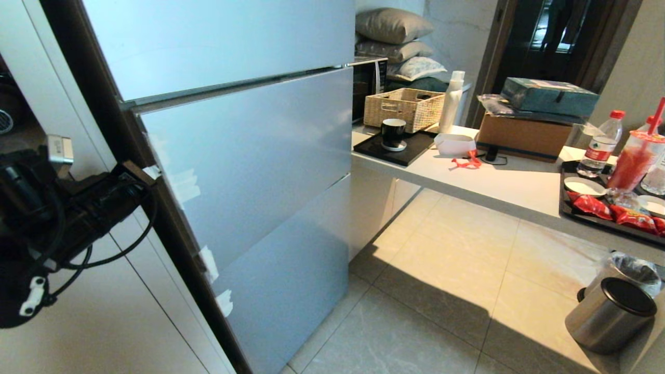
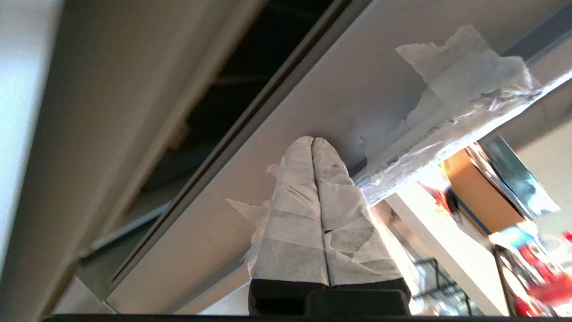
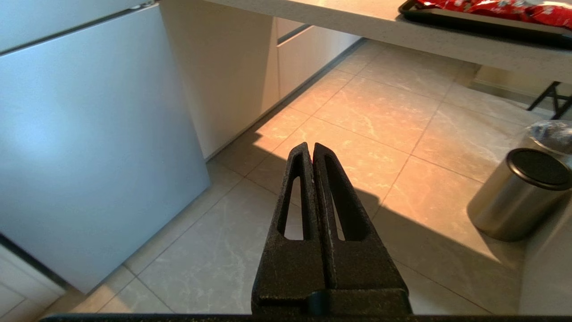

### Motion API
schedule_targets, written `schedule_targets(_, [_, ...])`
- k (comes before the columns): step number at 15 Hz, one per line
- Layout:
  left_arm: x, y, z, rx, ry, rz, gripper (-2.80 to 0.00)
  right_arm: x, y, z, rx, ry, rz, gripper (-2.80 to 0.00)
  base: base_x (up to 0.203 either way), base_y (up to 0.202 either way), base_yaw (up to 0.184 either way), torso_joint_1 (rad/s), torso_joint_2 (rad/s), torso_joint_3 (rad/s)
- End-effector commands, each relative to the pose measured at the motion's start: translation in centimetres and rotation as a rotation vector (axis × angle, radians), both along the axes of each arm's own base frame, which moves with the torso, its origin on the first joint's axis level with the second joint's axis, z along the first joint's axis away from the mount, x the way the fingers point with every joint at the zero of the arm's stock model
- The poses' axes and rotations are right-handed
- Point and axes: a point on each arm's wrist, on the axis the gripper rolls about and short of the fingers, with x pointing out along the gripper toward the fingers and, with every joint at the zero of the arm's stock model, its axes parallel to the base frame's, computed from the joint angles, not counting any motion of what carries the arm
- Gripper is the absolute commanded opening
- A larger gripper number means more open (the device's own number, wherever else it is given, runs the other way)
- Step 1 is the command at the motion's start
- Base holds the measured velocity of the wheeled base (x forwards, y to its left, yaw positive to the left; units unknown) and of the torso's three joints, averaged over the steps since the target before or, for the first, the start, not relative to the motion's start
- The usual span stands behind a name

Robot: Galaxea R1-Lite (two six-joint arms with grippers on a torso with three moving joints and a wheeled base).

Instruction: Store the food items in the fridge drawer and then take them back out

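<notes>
Left gripper (image 2: 313, 142): fingers (image 2: 295, 214) wrapped in white tape, pressed together, clenched on nothing, tips right at the pale side edge of the middle fridge door panel (image 2: 286, 116), next to a torn strip of white tape (image 2: 464, 76) stuck over the panel's corner. Contact with the panel not clear. In the head view, at the left edge of the frame, mid-height: the black left arm (image 1: 62, 218) with looping cables, its front end against the dark brown side of the fridge at the left edge of the silver-blue middle door panel (image 1: 249, 156). More white tape scraps (image 1: 210, 262) lower down along that same edge.

Right gripper (image 3: 313, 150): bare black fingers closed tight, empty, hanging above the beige floor tiles (image 3: 380, 112), well apart from the fridge; lower fridge panel (image 3: 89, 134) at the left of that view, steel bin with black lid (image 3: 523, 197) at the right.

Middle fridge panel slightly open, the other two closed; clear drawer and red produce pieces nowhere in view, so no telling their place.

Further out, upper right of the head frame: white counter (image 1: 499, 182) with a wicker basket (image 1: 402, 108), a black mug (image 1: 393, 134), a cardboard box (image 1: 524, 136), a water bottle (image 1: 600, 143), a red drink cup with straw (image 1: 635, 161), and a dark tray (image 1: 566, 208) of red snack packets (image 1: 618, 213). Pillows (image 1: 392, 36) stacked behind the basket.
</notes>
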Motion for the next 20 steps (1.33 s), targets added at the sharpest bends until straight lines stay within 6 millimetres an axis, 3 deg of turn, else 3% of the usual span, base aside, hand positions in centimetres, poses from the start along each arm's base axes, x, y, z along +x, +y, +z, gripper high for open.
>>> schedule_targets(1, [-1.4,-0.5,0.5,-0.002,-0.02,-0.017,-2.8,0.0,0.0,0.0,0.0,0.002,0.0,-2.8,0.0,0.0,0.0,0.0,0.0,0.0])
schedule_targets(4, [-3.7,-1.4,0.6,0.0,-0.021,-0.076,-2.8,0.0,0.0,0.0,0.0,0.002,0.0,-2.8,0.0,0.0,0.0,0.0,0.0,0.0])
schedule_targets(9, [-9.9,-4.1,-0.2,0.064,-0.032,-0.23,-2.8,0.0,0.0,0.0,0.0,0.0,0.001,-2.8,0.0,0.0,0.0,0.0,0.0,0.0])
schedule_targets(13, [-12.8,-3.7,-0.3,0.078,-0.066,-0.224,-2.8,0.0,0.0,0.0,0.0,0.0,0.001,-2.8,0.0,0.0,0.0,0.0,0.0,0.0])
schedule_targets(15, [-10.4,-2.9,0.6,0.069,-0.064,-0.085,-2.8,0.0,0.0,0.0,0.0,0.0,0.001,-2.8,0.0,0.0,0.0,0.0,0.0,0.0])
schedule_targets(18, [-3.9,-1.3,1.7,0.054,-0.06,0.145,-2.8,0.0,0.0,0.0,0.0,0.002,0.0,-2.8,0.0,0.0,0.0,0.0,0.0,0.0])
schedule_targets(20, [-1.0,0.5,2.0,0.046,-0.071,0.281,-2.8,0.0,0.0,0.0,0.0,0.001,0.001,-2.8,0.0,0.0,0.0,0.0,0.0,0.0])
